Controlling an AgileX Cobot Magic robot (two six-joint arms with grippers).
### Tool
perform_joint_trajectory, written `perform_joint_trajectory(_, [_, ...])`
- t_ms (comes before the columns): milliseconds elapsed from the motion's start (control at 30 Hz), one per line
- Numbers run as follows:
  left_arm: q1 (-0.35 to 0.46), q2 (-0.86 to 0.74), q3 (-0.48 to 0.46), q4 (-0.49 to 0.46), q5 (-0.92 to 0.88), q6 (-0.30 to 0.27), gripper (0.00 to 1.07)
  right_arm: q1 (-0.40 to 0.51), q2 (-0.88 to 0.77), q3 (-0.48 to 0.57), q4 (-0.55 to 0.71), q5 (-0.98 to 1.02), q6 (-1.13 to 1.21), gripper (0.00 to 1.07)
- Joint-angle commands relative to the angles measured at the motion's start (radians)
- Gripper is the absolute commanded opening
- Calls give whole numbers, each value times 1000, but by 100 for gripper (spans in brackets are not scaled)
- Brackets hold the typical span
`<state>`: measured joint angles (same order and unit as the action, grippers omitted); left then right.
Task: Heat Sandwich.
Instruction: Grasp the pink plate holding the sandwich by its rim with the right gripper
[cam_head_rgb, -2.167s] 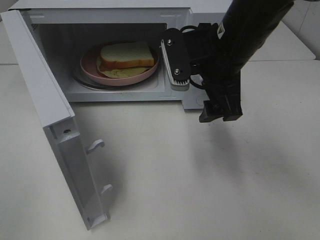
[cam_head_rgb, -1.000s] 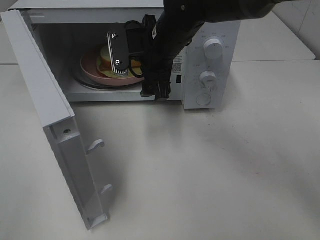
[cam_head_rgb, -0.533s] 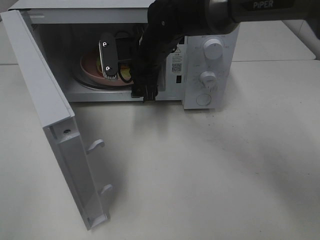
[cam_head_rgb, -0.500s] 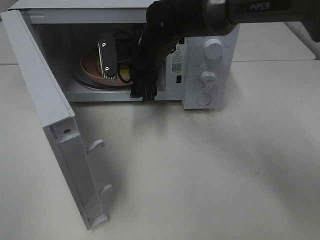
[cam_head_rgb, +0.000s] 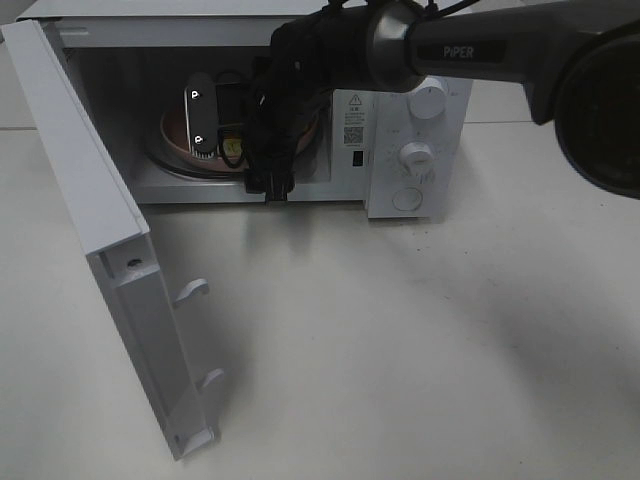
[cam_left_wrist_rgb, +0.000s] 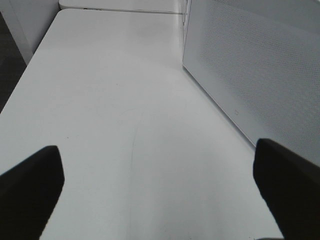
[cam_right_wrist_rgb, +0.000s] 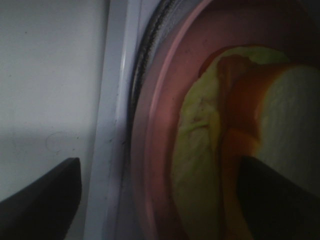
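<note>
Sandwich (cam_right_wrist_rgb: 200, 130) on pink plate (cam_right_wrist_rgb: 155, 125) inside open microwave (cam_head_rgb: 445, 130), right gripper (cam_right_wrist_rgb: 157, 200) spread wide across plate's rim; squeeze slowly on that rim, hold it flat, no squashing, no tipping.

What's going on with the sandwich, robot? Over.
Right gripper open inside microwave, at sandwich on pink plate. Left gripper open over table. Door open, nothing blocking.
</note>
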<state>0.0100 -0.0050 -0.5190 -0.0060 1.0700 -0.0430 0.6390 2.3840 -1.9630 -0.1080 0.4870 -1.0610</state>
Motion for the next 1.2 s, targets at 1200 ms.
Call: perform_joint_trajectory(1200, [2,-16,1,-8,1,2,98,3,88,-89,97,100,74,55])
